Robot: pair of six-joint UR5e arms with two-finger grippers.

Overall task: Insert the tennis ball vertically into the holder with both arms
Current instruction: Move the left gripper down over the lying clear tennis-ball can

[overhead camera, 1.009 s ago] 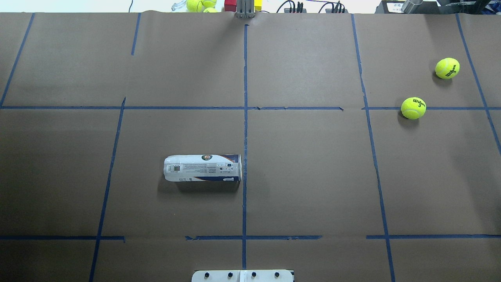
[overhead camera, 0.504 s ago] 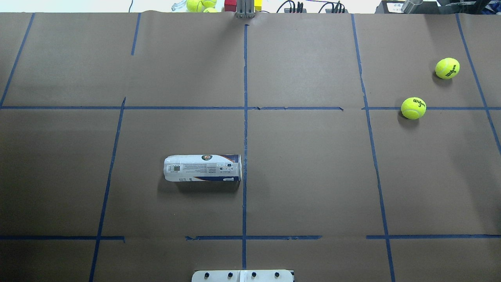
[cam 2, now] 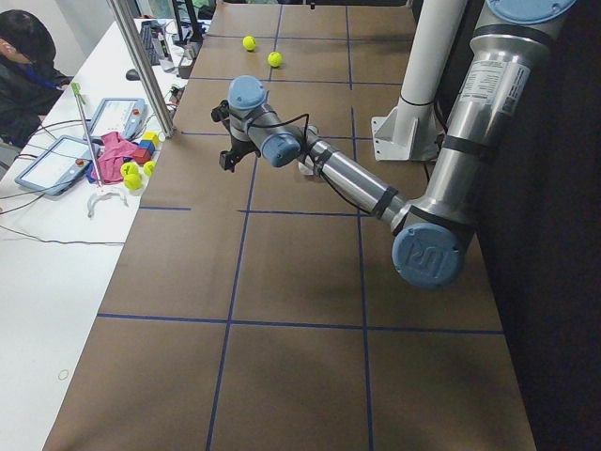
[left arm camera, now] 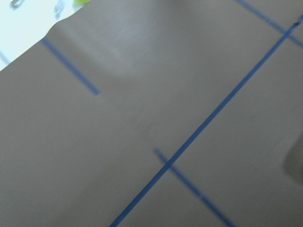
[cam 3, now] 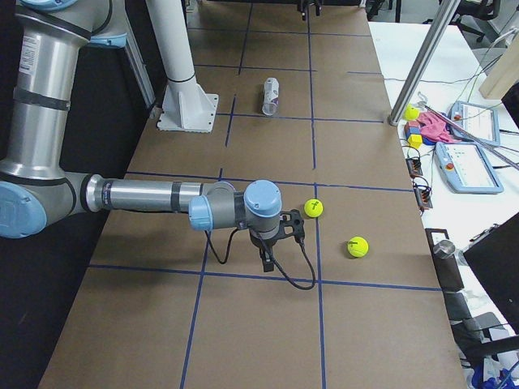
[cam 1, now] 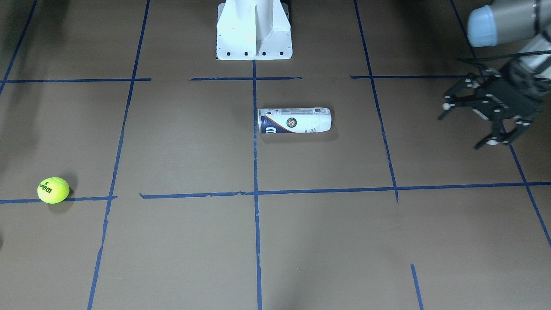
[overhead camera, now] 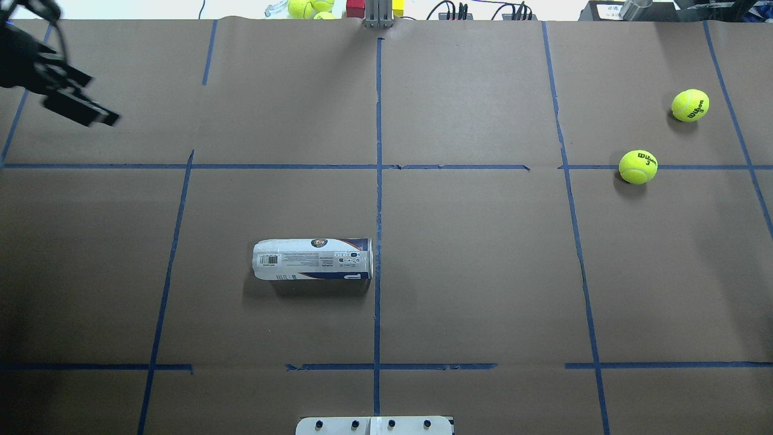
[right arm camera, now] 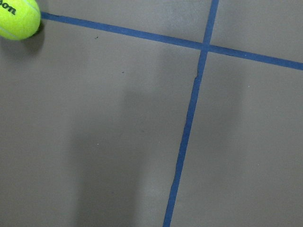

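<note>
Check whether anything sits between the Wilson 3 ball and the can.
Nothing visible does. Between the tennis ball and the holder lies only brown paper with blue tape lines; the other ball sits farther off.

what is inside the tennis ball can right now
Nothing can be seen inside: the holder lies on its side and its label covers the wall. The tennis ball lies well apart from it.
</note>
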